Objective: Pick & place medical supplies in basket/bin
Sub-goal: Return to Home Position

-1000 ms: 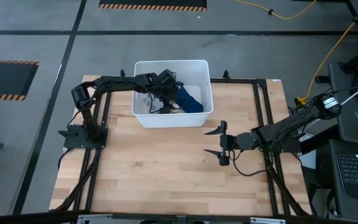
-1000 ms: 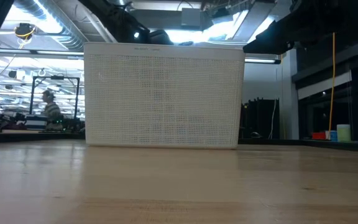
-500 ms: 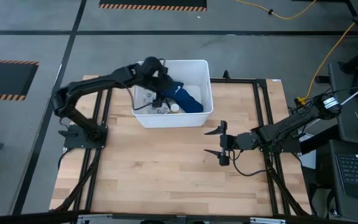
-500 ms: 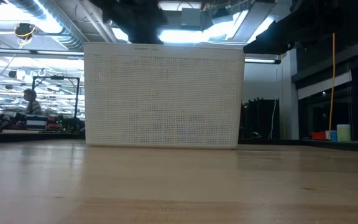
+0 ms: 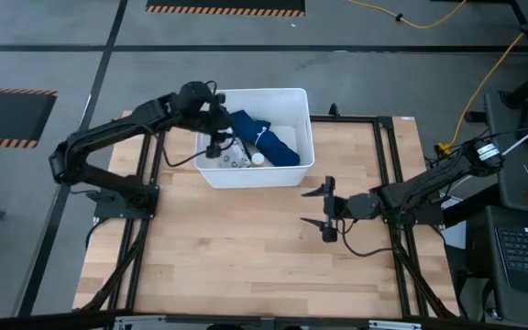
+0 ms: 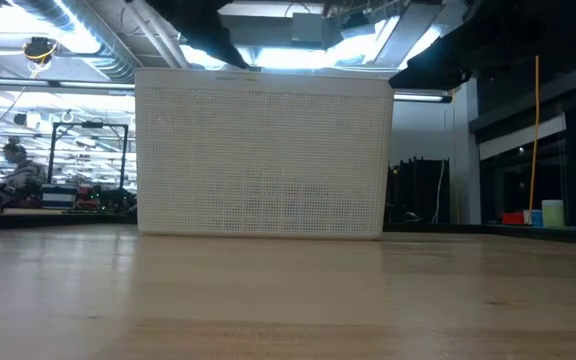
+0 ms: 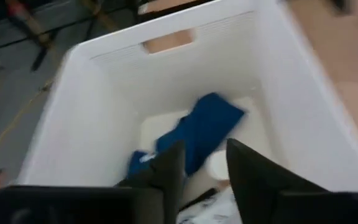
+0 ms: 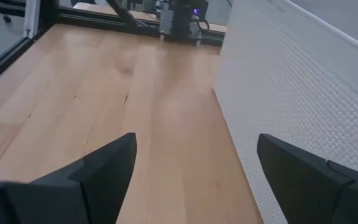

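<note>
Presently the left end effector [image 5: 214, 145] hangs over the left side of the white bin [image 5: 257, 176], its fingers slightly parted and holding nothing. Inside the bin the dark-blue cloth bundle [image 5: 269, 143] lies slanted, with the small patterned packet [image 5: 236, 158] and the tiny white round object [image 5: 258, 159] just beside it. The bin stands at the far edge of the counter [image 5: 236, 247]. The right end effector [image 5: 324, 210] is over the counter near the bin's right corner, fingers spread wide and empty.

The tub [image 5: 246, 177] stands at the bench's [image 5: 227, 247] far edge. In it lie the cloth bundle [image 5: 266, 143], packet [image 5: 236, 159] and round object [image 5: 258, 159]
</note>
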Motion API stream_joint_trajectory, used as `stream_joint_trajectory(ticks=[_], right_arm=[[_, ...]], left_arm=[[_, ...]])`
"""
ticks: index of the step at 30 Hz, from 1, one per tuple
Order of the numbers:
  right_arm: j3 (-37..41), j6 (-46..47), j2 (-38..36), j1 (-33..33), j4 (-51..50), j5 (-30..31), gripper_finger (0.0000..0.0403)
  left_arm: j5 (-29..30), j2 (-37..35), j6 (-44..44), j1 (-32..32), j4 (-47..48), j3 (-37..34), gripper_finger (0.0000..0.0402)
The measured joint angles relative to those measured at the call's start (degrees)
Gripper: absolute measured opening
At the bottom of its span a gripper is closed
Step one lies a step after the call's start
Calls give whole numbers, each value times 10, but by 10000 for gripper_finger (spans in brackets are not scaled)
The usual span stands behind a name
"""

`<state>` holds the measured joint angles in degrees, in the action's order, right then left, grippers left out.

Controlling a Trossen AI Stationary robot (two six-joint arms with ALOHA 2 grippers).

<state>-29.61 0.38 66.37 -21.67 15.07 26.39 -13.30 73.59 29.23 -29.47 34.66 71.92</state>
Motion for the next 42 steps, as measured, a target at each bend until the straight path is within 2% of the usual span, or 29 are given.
stream_joint_trajectory(ticks=[3,8,13,23,31,42], right_arm=[[0,11,0,5,-1,0,335],[0,10,0,6,-1,0,335],[0,10,0,6,-3,0,335],[0,9,0,6,-2,0,335],[0,9,0,6,-2,0,335],[0,9,0,6,2,0,335]], left_arm=[[-51,-25,5,0,-19,-37,76],[-19,-84,-5,0,-51,-112,8],[-7,-179,-28,0,-96,-196,2],[-3,-395,-45,0,-273,-410,2],[17,-540,-72,0,-351,-510,2],[17,-663,-123,0,-455,-646,2]])
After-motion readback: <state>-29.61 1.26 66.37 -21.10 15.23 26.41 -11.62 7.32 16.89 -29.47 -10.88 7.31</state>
